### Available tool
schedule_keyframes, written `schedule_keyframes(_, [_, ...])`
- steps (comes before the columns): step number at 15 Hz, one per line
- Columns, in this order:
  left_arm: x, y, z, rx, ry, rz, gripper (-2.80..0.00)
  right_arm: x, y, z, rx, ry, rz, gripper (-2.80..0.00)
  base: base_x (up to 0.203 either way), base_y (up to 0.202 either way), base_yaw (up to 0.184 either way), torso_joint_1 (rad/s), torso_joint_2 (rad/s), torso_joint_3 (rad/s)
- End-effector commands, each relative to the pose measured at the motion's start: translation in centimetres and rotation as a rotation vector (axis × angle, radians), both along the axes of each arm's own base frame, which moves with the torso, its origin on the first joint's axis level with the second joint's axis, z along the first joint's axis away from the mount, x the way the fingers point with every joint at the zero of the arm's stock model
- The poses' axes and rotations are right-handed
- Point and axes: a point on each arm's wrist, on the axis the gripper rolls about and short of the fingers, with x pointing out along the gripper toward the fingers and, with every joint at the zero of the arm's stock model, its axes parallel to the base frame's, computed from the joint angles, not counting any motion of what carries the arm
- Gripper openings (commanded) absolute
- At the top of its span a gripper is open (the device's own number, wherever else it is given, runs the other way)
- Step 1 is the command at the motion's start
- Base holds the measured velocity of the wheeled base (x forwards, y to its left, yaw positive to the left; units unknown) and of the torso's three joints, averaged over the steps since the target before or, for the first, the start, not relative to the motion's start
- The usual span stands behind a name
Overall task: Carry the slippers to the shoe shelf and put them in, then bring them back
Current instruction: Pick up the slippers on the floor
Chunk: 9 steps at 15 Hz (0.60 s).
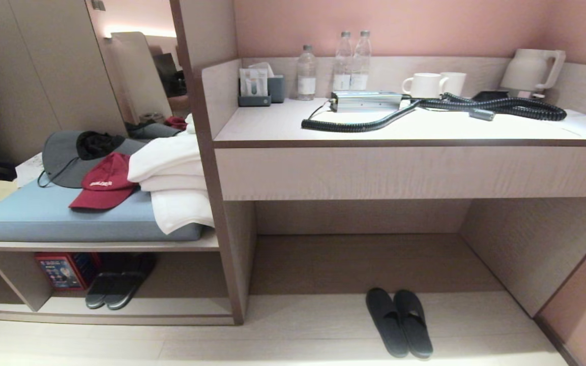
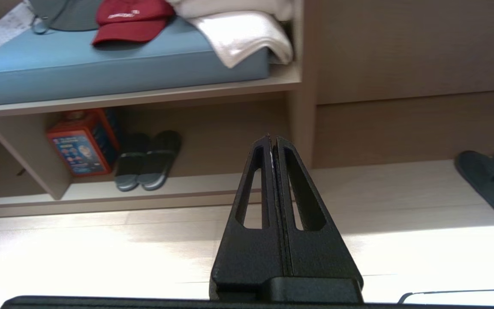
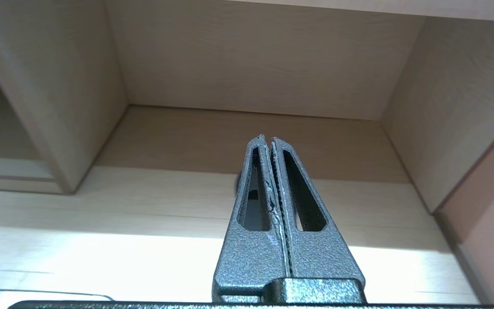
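The slippers (image 1: 400, 321), a plain dark charcoal pair, lie side by side on the pale floor under the desk, toes toward the back wall. In the left wrist view the slippers (image 2: 489, 182) lie off to one side. The shoe shelf (image 1: 171, 306) is the low open cubby at the left, under the cushioned bench; its pale base board (image 2: 212, 185) faces my left gripper (image 2: 272, 138). That gripper is shut and empty above the floor. My right gripper (image 3: 266, 137) is also shut and empty, pointing into the recess under the desk. Neither arm shows in the head view.
Inside the cubby lie another dark pair of slippers (image 1: 115, 285) and a red box (image 1: 64, 270). The blue cushion (image 1: 44, 213) above holds a red cap (image 1: 104, 183), a grey hat and white towels (image 1: 173, 178). The desk counter (image 1: 272, 127) carries bottles, mugs, a kettle and a coiled cable.
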Motion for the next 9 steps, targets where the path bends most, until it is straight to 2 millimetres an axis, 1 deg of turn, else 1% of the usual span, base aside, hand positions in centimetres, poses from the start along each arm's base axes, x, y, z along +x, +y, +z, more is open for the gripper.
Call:
schedule_keyframes(1, [0.00,0.00,0.01,0.001,-0.001,0.000,-2.80,0.00,0.00,0.00,-0.002,0.000,0.001,-2.80,0.000,-0.197,0.003,0.002,0.00,-0.002])
schedule_keyframes(6, [0.00,0.00,0.01,-0.010,-0.001,0.001,-2.80,0.00,0.00,0.00,-0.002,0.000,0.001,-2.80,0.000,-0.188,0.003,0.001,0.00,0.001])
schedule_keyframes(7, [0.00,0.00,0.01,-0.012,-0.001,0.002,-2.80,0.00,0.00,0.00,-0.002,0.000,0.001,-2.80,0.000,-0.108,0.004,-0.002,0.00,-0.002])
schedule_keyframes(9, [0.00,0.01,-0.01,-0.016,0.000,0.005,-2.80,0.00,0.00,0.00,-0.002,0.000,0.001,-2.80,0.000,0.000,0.000,0.000,0.00,0.000])
